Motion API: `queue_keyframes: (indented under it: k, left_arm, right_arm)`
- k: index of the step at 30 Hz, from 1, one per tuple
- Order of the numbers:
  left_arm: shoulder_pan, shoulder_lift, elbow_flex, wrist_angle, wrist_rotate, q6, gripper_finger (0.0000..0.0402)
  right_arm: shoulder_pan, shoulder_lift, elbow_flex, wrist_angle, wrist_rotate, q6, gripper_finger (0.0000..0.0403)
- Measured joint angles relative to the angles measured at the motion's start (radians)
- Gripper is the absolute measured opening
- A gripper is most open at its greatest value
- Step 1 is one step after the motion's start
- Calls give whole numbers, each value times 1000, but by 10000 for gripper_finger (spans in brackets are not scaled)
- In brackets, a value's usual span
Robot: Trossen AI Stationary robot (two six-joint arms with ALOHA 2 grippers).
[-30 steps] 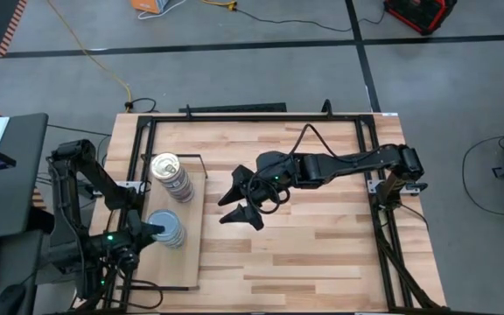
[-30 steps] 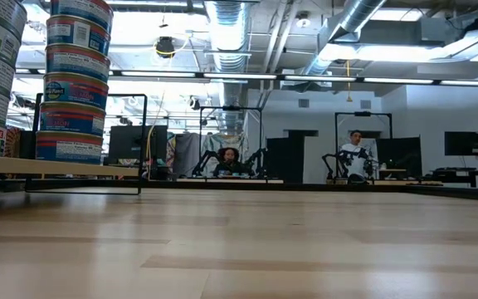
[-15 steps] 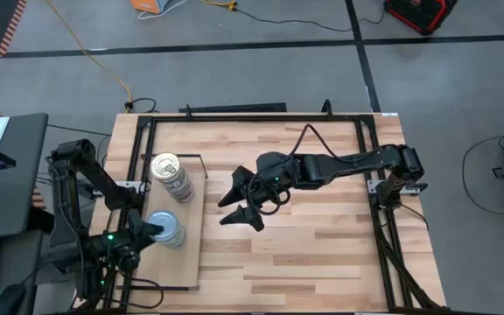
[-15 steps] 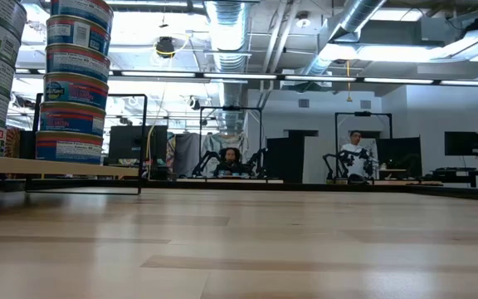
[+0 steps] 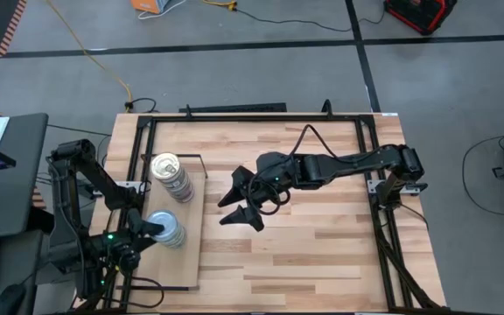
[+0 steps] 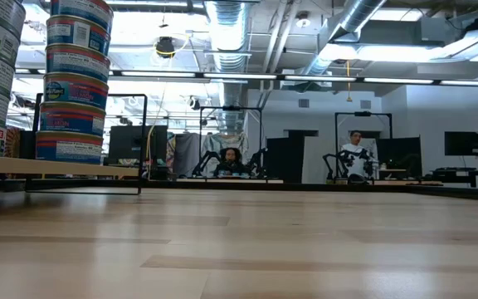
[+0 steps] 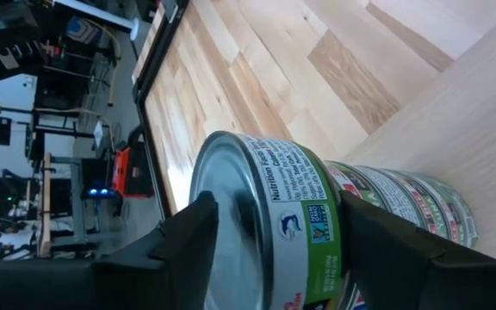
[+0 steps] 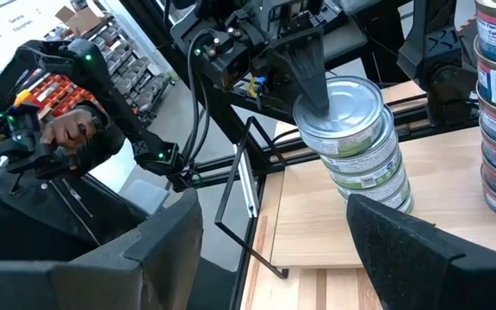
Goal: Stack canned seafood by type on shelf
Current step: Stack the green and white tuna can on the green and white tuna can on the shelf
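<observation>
On the table (image 5: pixel 322 245) lies the shelf (image 5: pixel 192 254), a pale board carrying two stacks of tins (image 5: pixel 171 178) side by side. The right gripper (image 5: pixel 239 203) hangs over mid-table with fingers spread and empty. The left gripper (image 5: pixel 147 229) straddles the top tin (image 7: pixel 269 232) of the nearer stack, fingers parted around it.

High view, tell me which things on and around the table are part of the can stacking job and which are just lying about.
Part of the job:
- gold-topped stack of tins
- silver-topped stack of tins
- shelf board
- left gripper, at the silver-topped stack
- right gripper, waiting mid-table

Just lying about:
- yellow cable on the floor
- red box on the floor
</observation>
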Motion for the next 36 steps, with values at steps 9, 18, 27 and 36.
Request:
queue_keyframes:
  k: [9, 18, 27, 36]
  left_arm:
    - [-2, -1, 1, 5, 39, 4, 253]
    - [-16, -2, 24, 16, 54, 48, 254]
    - [-16, -1, 41, 15, 55, 68, 254]
    - [-16, -1, 41, 15, 24, 108, 254]
  right_arm:
    - [0, 0, 0, 1, 0, 0, 311]
    - [-2, 0, 0, 1, 0, 1, 311]
    - [-2, 0, 0, 1, 0, 1, 311]
    - [-2, 0, 0, 1, 0, 1, 311]
